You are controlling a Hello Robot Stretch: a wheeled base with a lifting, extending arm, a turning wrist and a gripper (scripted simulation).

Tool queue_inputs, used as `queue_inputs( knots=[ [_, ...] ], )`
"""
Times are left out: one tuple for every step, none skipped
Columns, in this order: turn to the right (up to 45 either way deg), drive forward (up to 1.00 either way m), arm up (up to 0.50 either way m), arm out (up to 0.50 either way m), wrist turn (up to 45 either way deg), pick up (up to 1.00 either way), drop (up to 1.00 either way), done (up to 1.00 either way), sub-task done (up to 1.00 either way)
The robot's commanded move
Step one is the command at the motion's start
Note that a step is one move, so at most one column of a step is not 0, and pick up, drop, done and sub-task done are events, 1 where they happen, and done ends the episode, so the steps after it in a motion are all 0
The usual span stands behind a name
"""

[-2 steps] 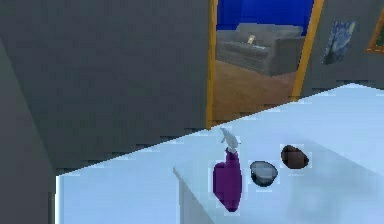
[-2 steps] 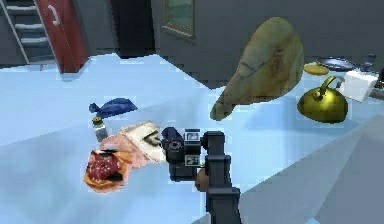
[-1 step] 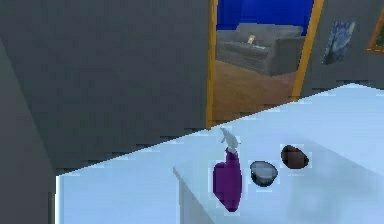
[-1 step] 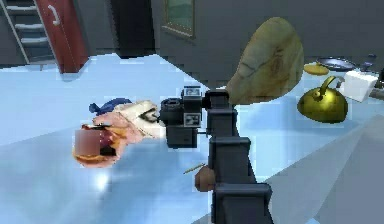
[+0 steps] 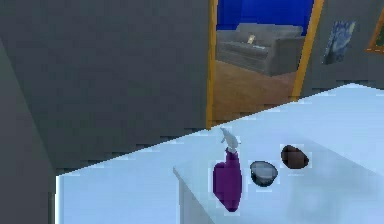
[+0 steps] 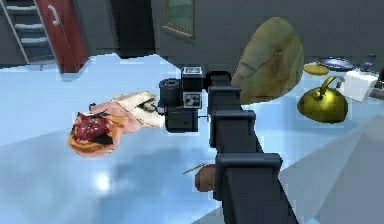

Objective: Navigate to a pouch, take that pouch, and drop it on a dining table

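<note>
**Inspector:** At the arm's far end, arm side view: the hand meets a soft pink-and-cream pouch with a dark red patch. The pouch lies left of the hand's dark body, with the pale blue bench behind it.

**Operator:** Is the pouch held?

**Inspector:** Yes. It is not readable whether the pouch hangs clear of the bench or lies on it.

**Operator:** Which step do you judge is in hand?

**Inspector:** Most likely the set-down, if this bench serves as the dining table. That is a judgement, not an observation. The arm reaches well out over the surface.

**Operator:** Recommendations?

**Inspector:** First, confirm the pouch is over the bench and away from any edge.

Second, keep the drop low. A soft pouch should slump rather than roll.

Third, keep off the neighbours:
- a small brown thing just beside the arm;
- a large brown oval thing toward the arm side view's right;
- a golden apple-shaped ornament, also toward that side.

The pouch is well apart from the last two. The forward view logs a purple spray bottle, a dark bowl and a brown object close together on the bench. Any turn of the base should stay clear of them.
</note>
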Motion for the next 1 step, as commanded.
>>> queue_inputs(
  knots=[
    [0.0, 0.00, 0.00, 0.00, -45.0, 0.00, 0.00, 0.00, 0.00]
  ],
)
